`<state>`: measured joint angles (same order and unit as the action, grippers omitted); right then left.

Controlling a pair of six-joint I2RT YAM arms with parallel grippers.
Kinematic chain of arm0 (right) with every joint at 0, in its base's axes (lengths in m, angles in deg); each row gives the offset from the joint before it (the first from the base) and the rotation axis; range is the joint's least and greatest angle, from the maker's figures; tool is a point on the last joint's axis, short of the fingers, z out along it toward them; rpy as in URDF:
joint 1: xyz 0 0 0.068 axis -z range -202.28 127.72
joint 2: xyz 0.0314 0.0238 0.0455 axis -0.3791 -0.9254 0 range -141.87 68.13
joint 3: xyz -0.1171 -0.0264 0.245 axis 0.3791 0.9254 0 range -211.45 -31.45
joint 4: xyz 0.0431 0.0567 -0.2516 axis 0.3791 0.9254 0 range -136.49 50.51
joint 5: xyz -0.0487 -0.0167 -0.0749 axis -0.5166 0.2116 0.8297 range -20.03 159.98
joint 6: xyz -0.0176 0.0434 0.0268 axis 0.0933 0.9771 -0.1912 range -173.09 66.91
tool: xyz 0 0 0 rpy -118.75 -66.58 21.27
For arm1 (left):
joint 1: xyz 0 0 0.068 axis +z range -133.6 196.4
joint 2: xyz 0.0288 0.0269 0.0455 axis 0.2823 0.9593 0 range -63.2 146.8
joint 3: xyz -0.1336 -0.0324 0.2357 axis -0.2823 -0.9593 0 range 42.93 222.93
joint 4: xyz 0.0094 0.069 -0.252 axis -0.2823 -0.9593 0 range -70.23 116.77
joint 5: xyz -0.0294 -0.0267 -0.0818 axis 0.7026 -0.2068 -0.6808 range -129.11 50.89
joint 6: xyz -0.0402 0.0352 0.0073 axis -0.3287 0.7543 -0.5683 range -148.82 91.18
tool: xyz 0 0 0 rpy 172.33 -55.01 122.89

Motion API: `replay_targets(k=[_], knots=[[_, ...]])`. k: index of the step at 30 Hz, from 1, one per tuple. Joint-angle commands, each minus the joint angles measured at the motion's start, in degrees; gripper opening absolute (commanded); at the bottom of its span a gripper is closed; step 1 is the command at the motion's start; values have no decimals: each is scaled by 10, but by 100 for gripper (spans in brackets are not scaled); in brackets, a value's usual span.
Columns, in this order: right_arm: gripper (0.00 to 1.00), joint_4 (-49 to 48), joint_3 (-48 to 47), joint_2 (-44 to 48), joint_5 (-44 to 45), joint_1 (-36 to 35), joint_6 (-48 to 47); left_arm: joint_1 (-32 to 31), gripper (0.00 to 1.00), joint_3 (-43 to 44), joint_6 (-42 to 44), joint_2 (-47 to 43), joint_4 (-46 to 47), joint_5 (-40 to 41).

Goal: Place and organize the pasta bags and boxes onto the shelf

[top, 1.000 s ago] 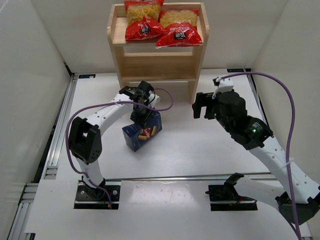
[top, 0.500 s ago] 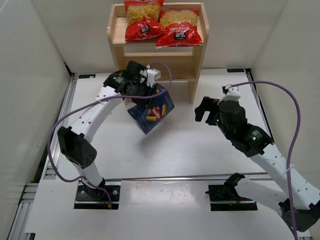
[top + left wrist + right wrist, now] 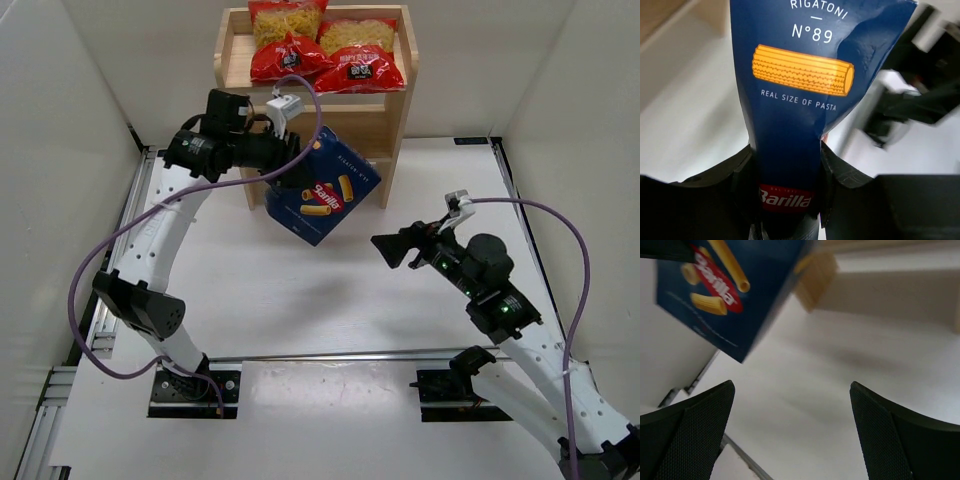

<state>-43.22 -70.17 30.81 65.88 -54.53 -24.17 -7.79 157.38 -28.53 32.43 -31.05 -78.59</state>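
Observation:
My left gripper [image 3: 283,158] is shut on the dark navy-blue pasta box [image 3: 322,188], holding it tilted in the air in front of the wooden shelf [image 3: 398,105]. In the left wrist view the pasta box [image 3: 795,75] runs up from between the jaws of the left gripper [image 3: 786,170], which press on both its wide faces. Two red bags [image 3: 288,40] [image 3: 357,56] of yellow pasta lie side by side on the shelf's top tier. My right gripper [image 3: 388,247] hangs open over the table right of the box, with nothing in it. The right wrist view shows the box [image 3: 725,290] at its upper left.
White walls close the table [image 3: 330,300] in on three sides. A metal rail [image 3: 115,280] runs along the left edge. The shelf's lower tiers sit partly hidden behind the raised box.
My left arm lifted the box off the table and carried it up and back towards the shelf, tilting it. The right arm pulled back towards its base and lowered.

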Motion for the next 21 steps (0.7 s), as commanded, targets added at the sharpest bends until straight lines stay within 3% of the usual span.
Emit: replay_targets(k=[1,10,21], knots=[[100,-95,-69,4,-146,11,-47,27,11,26,-3,-77,55,-290],[100,-110,-143,-7,-217,11,-67,33,16,30,-3,-69,119,-486],[100,-204,-144,-52,-225,-36,-18,14,15,89,-3,-34,144,-488]])
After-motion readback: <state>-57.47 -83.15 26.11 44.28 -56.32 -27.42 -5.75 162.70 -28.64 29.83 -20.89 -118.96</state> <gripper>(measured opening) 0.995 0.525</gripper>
